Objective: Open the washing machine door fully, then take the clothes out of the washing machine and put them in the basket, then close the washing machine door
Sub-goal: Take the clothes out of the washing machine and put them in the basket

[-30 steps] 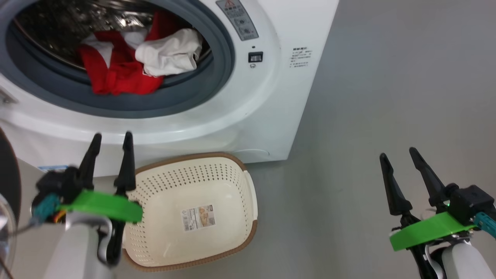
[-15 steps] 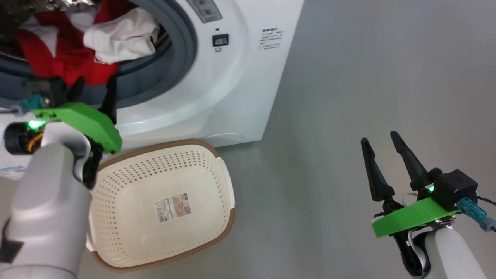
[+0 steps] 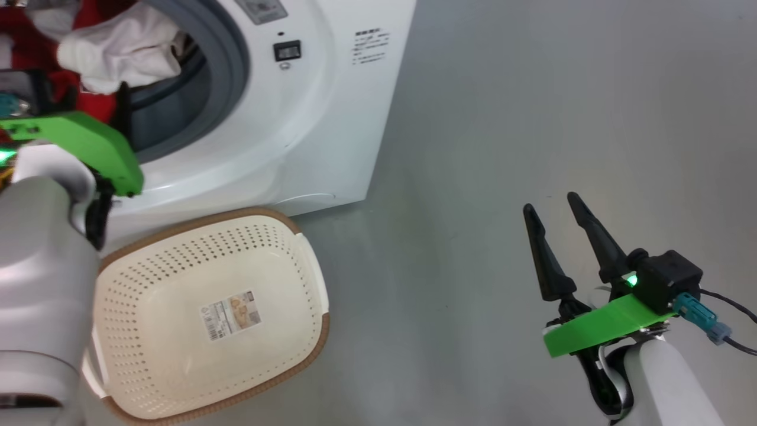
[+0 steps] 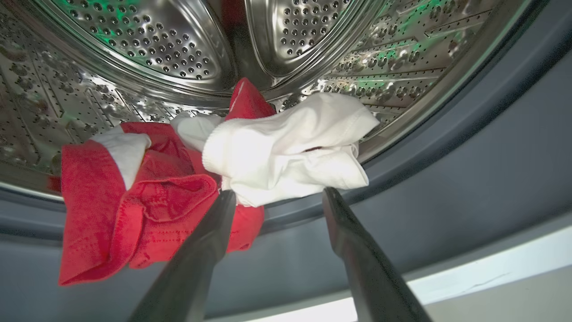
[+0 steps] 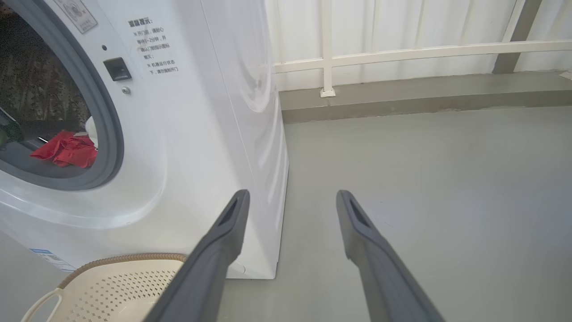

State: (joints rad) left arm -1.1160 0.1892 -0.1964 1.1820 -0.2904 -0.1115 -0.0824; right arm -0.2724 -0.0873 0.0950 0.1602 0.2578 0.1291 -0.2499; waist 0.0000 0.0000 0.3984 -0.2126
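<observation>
The washing machine [image 3: 307, 118] stands open at the upper left; its door is out of view. The clothes lie at the drum's mouth: a white garment [image 4: 286, 152] on top of red ones [image 4: 134, 210], which hang over the grey rubber ring [image 4: 447, 201]. My left gripper [image 4: 278, 191] is open, its fingertips level with the white garment's lower edge, and I cannot tell if they touch it. The cream basket [image 3: 319, 331] sits on the floor below the opening, with only a label inside. My right gripper [image 3: 550, 201] hovers open over bare floor to the right, holding nothing.
Grey floor [image 3: 502, 118] stretches to the right of the machine. In the right wrist view a white railing [image 5: 402, 49] and a low kerb run along the far wall. My pale left forearm [image 3: 35, 266] overlaps the basket's left side.
The head camera has swung right, shifting everything left in view. My left gripper has moved from beside the basket to the drum opening, still open. The right gripper has barely moved.
</observation>
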